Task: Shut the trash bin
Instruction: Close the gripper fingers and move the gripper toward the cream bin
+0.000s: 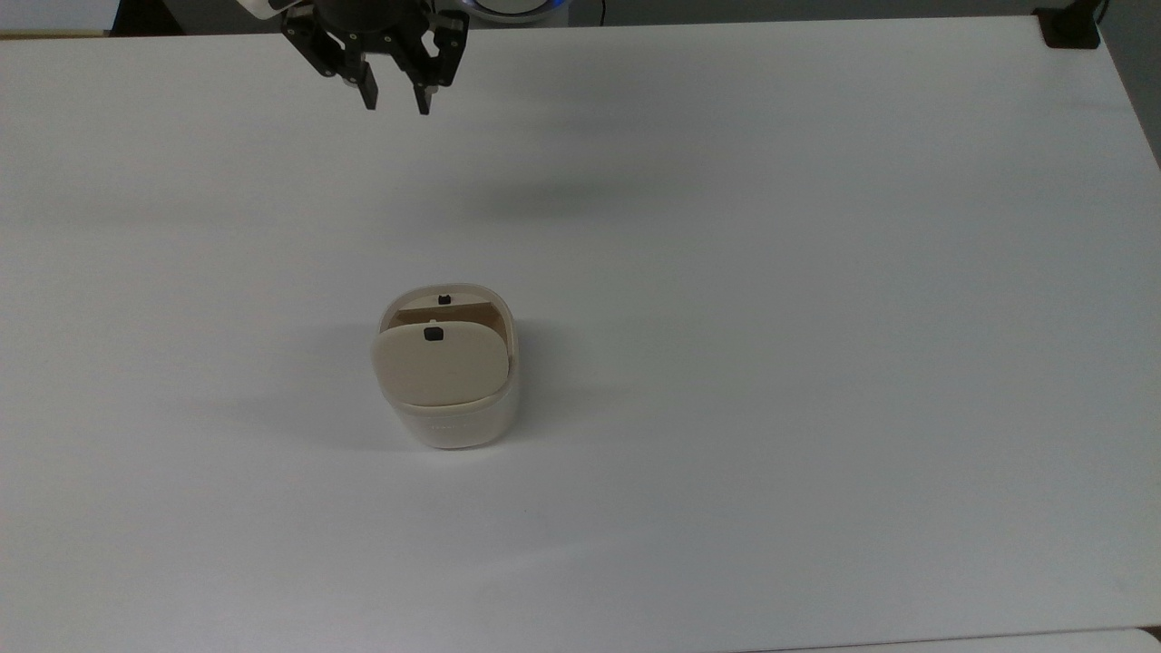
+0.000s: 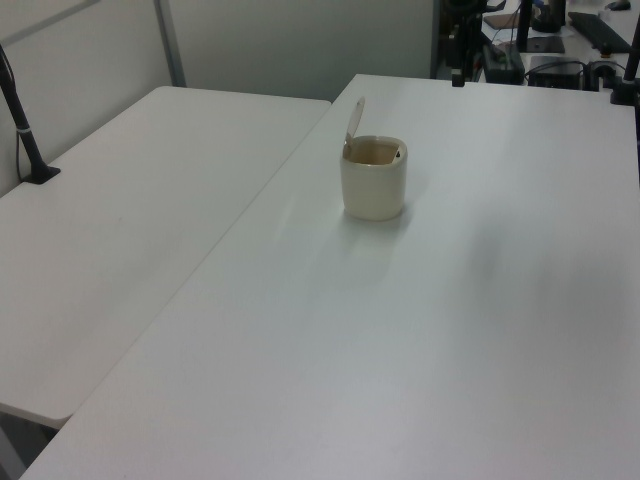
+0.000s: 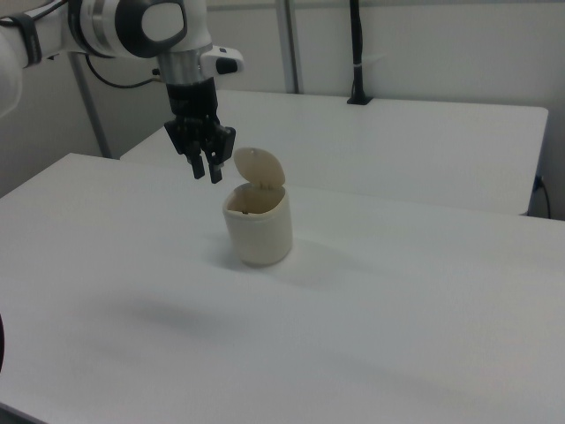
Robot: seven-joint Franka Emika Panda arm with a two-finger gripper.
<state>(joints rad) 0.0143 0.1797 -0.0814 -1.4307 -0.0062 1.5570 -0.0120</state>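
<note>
white tables (image 2: 150,230) | pale wall (image 2: 290,45) | possibly desks behind (image 2: 560,40)

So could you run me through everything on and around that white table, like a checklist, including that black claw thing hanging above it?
Surface: plain white table, bare apart from the bin; a second white table adjoins it.
Job's things: small cream-white rounded plastic trash bin stands upright near the middle; its beige hinged lid is raised, with a black square button on it, brownish interior showing.
Clutter: nothing seen.
Tool: black two-finger tool hangs above the table, apart from the bin, fingers narrowly parted, holding nothing.
Cables: a dark cable runs along the arm.
Surroundings: black clamp at a table corner; black post on the far table; desk equipment beyond.
</note>
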